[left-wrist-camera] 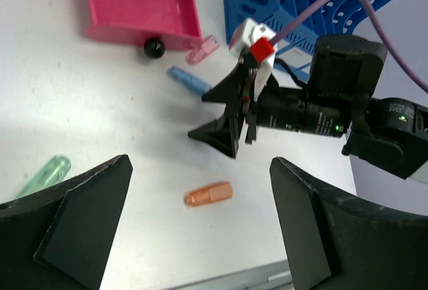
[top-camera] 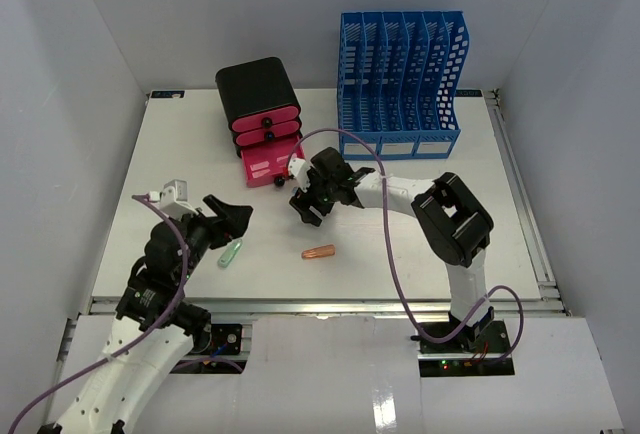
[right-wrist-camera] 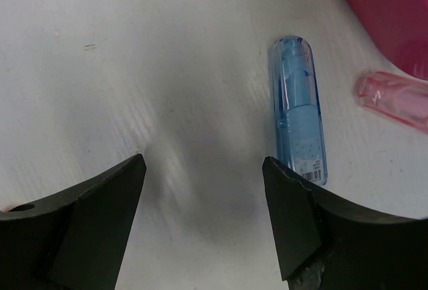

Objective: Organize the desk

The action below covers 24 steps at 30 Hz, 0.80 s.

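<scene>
The desk (top-camera: 200, 154) is white, rack (top-camera: 400, 84) blue, drawers (top-camera: 265, 126) pink.

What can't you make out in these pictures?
Blue tube: top view, hidden under the right gripper.
Green tube: left wrist view, lower end behind the left gripper.
Pink cap: right wrist view, cut off by the right edge.
Box: top view, closed drawers hide any contents.

Bright, even light, soft shadow on the desk (right-wrist-camera: 187, 190), near edges perhaps blurred
</scene>
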### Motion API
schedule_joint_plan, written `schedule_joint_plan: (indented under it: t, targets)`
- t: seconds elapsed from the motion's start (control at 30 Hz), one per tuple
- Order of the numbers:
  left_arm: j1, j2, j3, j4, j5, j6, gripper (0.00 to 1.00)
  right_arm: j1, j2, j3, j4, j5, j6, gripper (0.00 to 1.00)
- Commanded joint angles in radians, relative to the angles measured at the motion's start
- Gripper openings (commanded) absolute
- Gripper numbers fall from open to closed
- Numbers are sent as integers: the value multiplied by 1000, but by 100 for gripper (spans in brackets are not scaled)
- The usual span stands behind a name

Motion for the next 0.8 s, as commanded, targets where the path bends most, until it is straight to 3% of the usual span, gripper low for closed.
schedule_joint_plan:
  t: [0.0, 0.1, 0.3, 0.4, 0.77]
  targets:
    - [2, -51, 7, -149, 5, -74, 97, 13, 31, 57, 94, 133, 8, 76]
    - [2, -41, 31, -171, 7, -66, 97, 15, 25, 52, 105, 161, -4, 74]
    - [1, -29, 39, -173, 9, -50, 97, 12, -75, 5, 62, -4, -85, 73]
    - [1, -8, 37, -174, 13, -50, 97, 10, -91, 13, 59, 14, -138, 74]
    - [1, 168, 70, -277, -18, -124, 97, -23, 75, 170, -45, 97, -194, 73]
